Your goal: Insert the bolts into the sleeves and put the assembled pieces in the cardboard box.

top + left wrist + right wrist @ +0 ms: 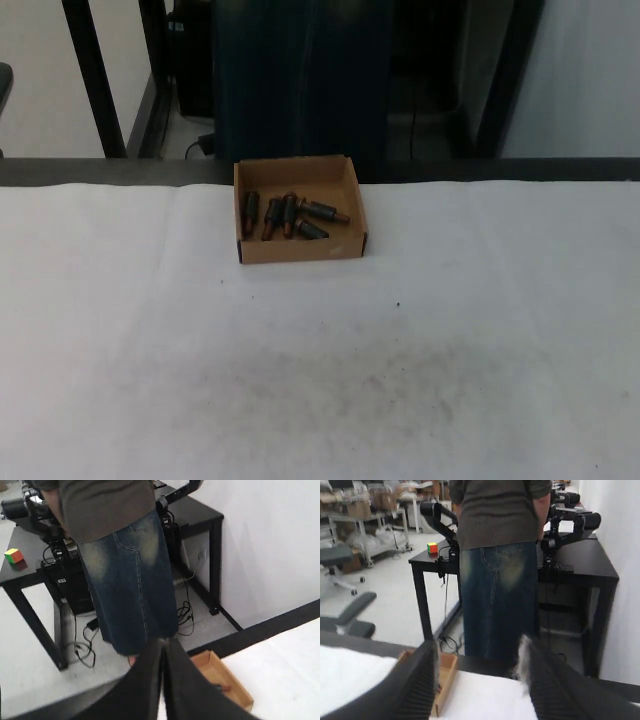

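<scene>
White cloth covers the surface [320,380], and the cardboard box [300,248] sits toward its far edge, in front of a dark strip and black furniture legs. Inside the box lie about five dark assembled pieces [290,215], close together on its floor, some touching. They are too small to tell whether every bolt is fully seated in its sleeve. All the bolts and sleeves that can be seen are inside the box, so the task looks finished or very nearly so. At most, a last check of the pieces may be left.

On the left arm, the jaws are pressed together, tip against tip, with nothing between them. They sit on the near side of the box and do not touch it. On the right arm, the jaws are spread well apart and hold nothing. A corner of the box shows beyond one of their fingers [420,680], apart from it.
</scene>
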Available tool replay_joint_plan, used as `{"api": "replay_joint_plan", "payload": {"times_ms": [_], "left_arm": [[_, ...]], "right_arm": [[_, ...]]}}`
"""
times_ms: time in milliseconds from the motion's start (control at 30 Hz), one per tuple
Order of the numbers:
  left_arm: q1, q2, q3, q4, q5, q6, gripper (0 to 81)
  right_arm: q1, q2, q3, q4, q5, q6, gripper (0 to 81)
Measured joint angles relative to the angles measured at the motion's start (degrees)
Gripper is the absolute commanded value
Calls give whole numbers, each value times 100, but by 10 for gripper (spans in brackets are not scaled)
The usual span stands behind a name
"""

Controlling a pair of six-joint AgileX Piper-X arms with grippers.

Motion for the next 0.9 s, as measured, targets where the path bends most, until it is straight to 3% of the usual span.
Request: {"api": "replay_joint_plan", "payload": {"times_ms": [67, 200, 333, 600, 900], "left_arm": [[569, -659, 588, -15, 476, -350, 5], [1370, -2033, 1954, -418, 1186, -909, 8], [1650, -3018, 2919, -770, 1559, -1133, 8], [1711, -4649, 4601, -1385, 1651, -1318, 8], [1694, -4661, 6039, -2220, 1651, -692, 8]], "right_arm": [[-283, 0, 36, -91, -454, 502, 504], [-362, 0, 342, -163, -875, 590, 504], [-395, -99, 694, -296, -941, 377, 504], [-537, -1237, 1707, -508, -937, -263, 504], [-537, -1696, 2695, -519, -690, -855, 504]]}}
